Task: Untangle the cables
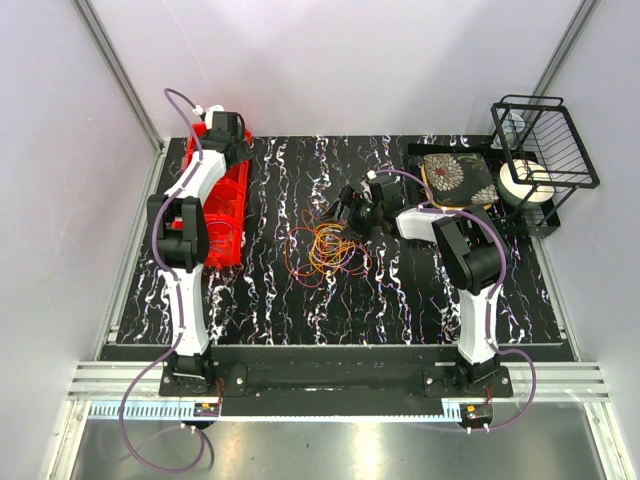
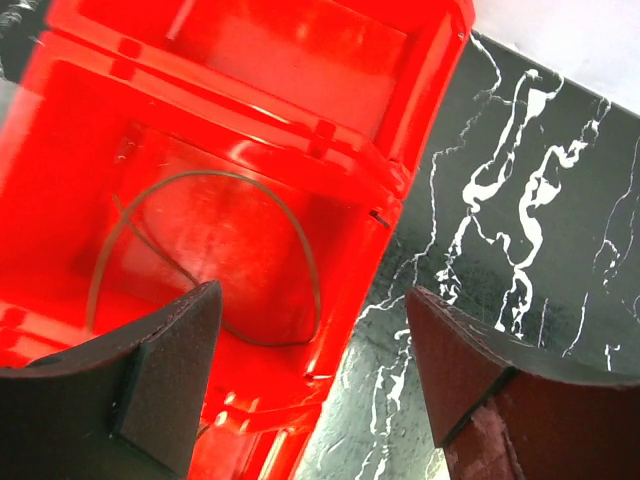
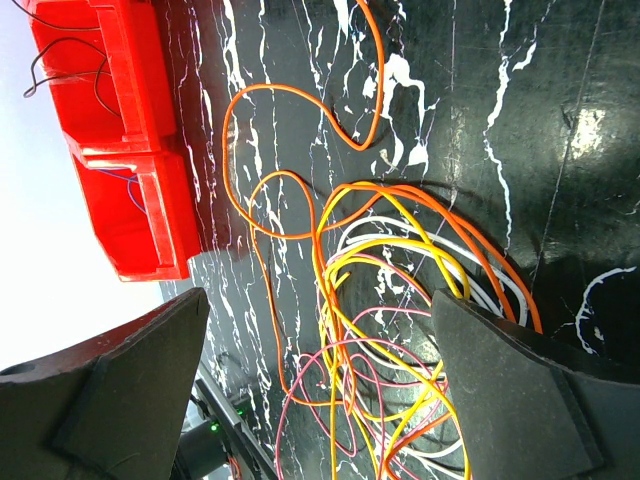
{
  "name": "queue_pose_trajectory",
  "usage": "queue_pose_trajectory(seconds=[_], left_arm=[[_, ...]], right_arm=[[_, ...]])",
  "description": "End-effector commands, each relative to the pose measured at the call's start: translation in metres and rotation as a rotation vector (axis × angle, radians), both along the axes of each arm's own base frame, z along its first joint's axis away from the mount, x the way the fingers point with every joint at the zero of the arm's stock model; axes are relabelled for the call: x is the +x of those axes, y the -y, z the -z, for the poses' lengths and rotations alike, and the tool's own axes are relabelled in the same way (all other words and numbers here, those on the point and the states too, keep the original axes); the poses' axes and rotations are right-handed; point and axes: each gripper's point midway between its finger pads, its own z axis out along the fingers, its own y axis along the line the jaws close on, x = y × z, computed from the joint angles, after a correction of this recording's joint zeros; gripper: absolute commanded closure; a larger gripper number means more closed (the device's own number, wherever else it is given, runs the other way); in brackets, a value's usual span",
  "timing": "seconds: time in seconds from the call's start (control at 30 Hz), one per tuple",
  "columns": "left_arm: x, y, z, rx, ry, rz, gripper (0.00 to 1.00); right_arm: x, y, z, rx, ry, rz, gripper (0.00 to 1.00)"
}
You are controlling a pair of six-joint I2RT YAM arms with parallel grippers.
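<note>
The cables lay tangled at mid-table, beneath the right gripper, whose jaws were spread wide and empty. The left gripper was held over the red bin, jaws parted, nothing gripped. The wires were judged light, limp and springy. 1 outlying orange loop was judged the best pinch point.

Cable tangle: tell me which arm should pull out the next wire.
Right, most likely. The right gripper hangs open at the cables, with orange and yellow loops lying between its jaws. The left gripper is away over the red bin, open, where one loose wire lies.
</note>
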Motion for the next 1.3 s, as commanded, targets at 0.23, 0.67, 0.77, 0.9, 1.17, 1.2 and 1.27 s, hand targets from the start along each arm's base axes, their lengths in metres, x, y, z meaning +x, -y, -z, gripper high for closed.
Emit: queue_pose_trajectory(seconds=[0.23, 0.67, 0.77, 0.9, 1.17, 1.2, 1.27], left_arm=[[0.022, -0.001, 0.01, 0.014, 0.018, -0.045, 0.5], [0.012, -0.001, -0.099, -0.019, 0.18, -0.052, 1.0], [-0.002, -0.003, -0.124, -0.008, 0.197, -0.037, 1.0], [-0.022, -0.007, -0.124, 0.008, 0.161, -0.033, 1.0], [-0.058, -0.016, -0.113, 0.045, 0.096, -0.036, 1.0], [-0.061, -0.017, -0.11, 0.053, 0.087, -0.042, 1.0], [-0.071, -0.02, -0.105, 0.057, 0.072, -0.052, 1.0]], right_arm=[[-0.003, 0.006, 0.021, -0.043, -0.053, 0.007, 0.0], [-0.002, 0.006, 0.02, -0.043, -0.05, 0.007, 0.0], [-0.003, 0.006, 0.02, -0.041, -0.052, 0.007, 0.0], [-0.003, 0.006, 0.019, -0.04, -0.048, 0.006, 0.0], [-0.004, 0.006, 0.017, -0.036, -0.045, 0.003, 0.01], [-0.004, 0.006, 0.017, -0.036, -0.045, 0.003, 0.0], [-0.004, 0.006, 0.017, -0.034, -0.045, 0.002, 0.0]])
